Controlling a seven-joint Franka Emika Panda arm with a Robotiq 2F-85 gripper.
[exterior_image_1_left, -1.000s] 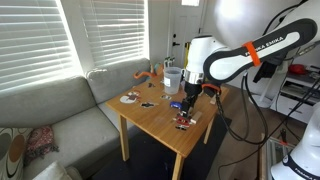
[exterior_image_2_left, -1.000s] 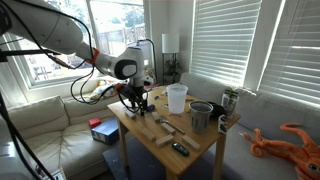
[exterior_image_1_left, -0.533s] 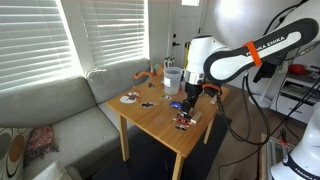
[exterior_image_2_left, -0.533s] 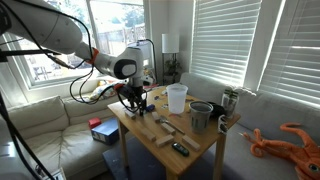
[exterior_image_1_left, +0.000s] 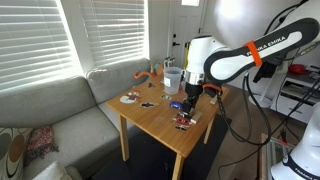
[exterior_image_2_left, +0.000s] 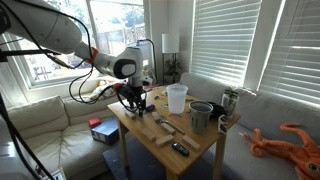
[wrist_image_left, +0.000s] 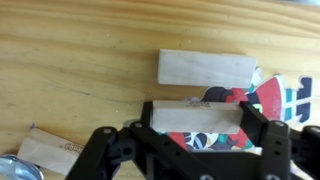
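Observation:
In the wrist view my gripper (wrist_image_left: 197, 118) is shut on a plain wooden block (wrist_image_left: 197, 117), its two black fingers pressing on the block's short ends. The block is held just above the wooden table (wrist_image_left: 70, 60), over a colourful printed card (wrist_image_left: 270, 100). A second wooden block (wrist_image_left: 205, 68) lies flat on the table just beyond it. In both exterior views the gripper (exterior_image_1_left: 188, 103) (exterior_image_2_left: 131, 101) hangs low over the table near its edge.
On the table stand a clear plastic cup (exterior_image_2_left: 177, 98), a dark metal mug (exterior_image_2_left: 200, 116) and small items (exterior_image_2_left: 176, 147). A printed paper cutout (exterior_image_1_left: 130, 98) lies at the far side. A grey sofa (exterior_image_1_left: 50, 115) flanks the table. An orange toy octopus (exterior_image_2_left: 290, 142) lies on the sofa.

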